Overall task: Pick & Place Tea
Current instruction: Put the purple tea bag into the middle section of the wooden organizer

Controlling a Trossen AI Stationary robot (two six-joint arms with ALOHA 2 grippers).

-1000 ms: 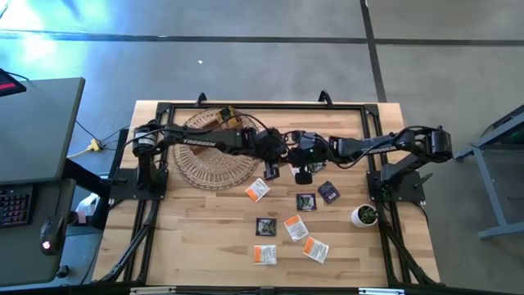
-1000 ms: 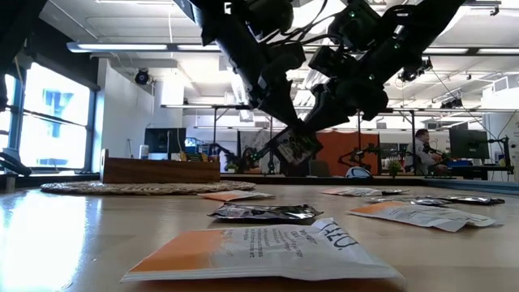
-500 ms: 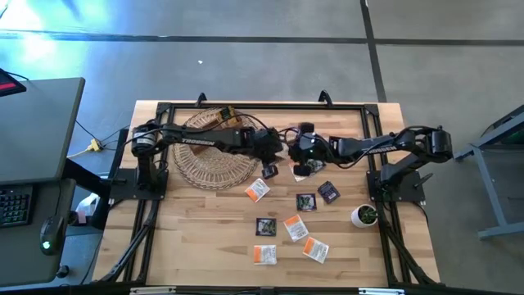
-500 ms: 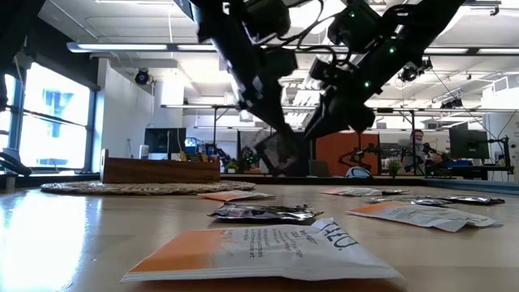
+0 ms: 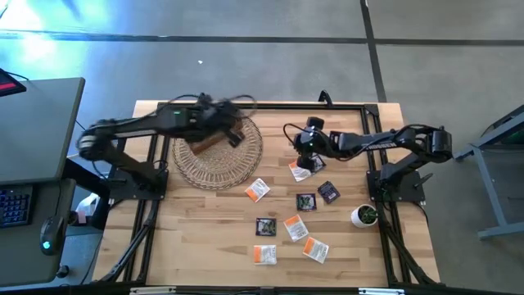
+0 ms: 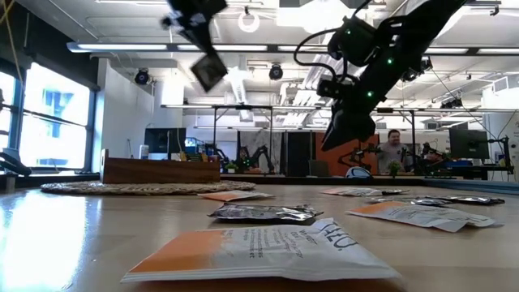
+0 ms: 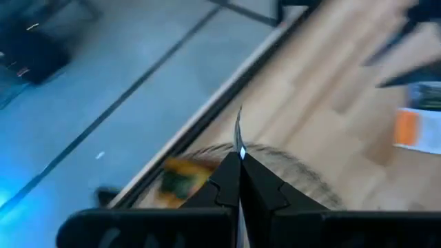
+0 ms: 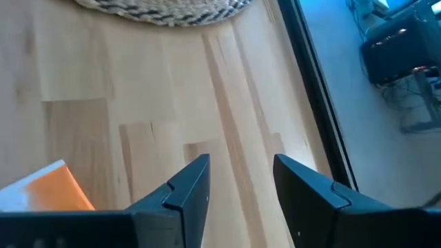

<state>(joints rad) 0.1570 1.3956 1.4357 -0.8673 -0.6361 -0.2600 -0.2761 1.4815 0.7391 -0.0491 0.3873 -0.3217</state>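
Carrying a dark tea sachet (image 6: 209,71) pinched edge-on between shut fingers, the left pincer (image 5: 232,124) hangs over the woven mat (image 5: 214,164) and wooden box (image 5: 214,139) at ten o'clock on the counter (image 5: 205,238). At two o'clock, the right pincer (image 5: 304,154) hovers with fingers spread and empty, above a white-and-orange sachet (image 5: 300,170). Roughly eight more sachets (image 5: 295,227) lie loose from centre toward five o'clock, so most of the sorting appears undone.
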